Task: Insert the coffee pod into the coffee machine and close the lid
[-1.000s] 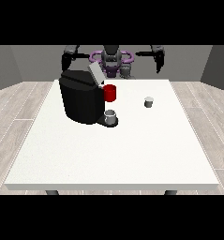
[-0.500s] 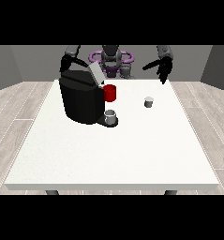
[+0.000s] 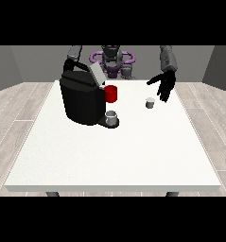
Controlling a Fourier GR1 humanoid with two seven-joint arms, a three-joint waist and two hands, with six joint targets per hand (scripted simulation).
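Black coffee machine (image 3: 82, 100) with a red part (image 3: 111, 93); grey coffee pod (image 3: 150, 102); white desk (image 3: 114, 156); black hand (image 3: 164, 84).

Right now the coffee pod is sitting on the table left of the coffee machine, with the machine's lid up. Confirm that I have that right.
Not quite. The front view shows the coffee pod on the table at the right of the coffee machine, not the left, close below the hand at the view's right. The rest holds: the lid is up.
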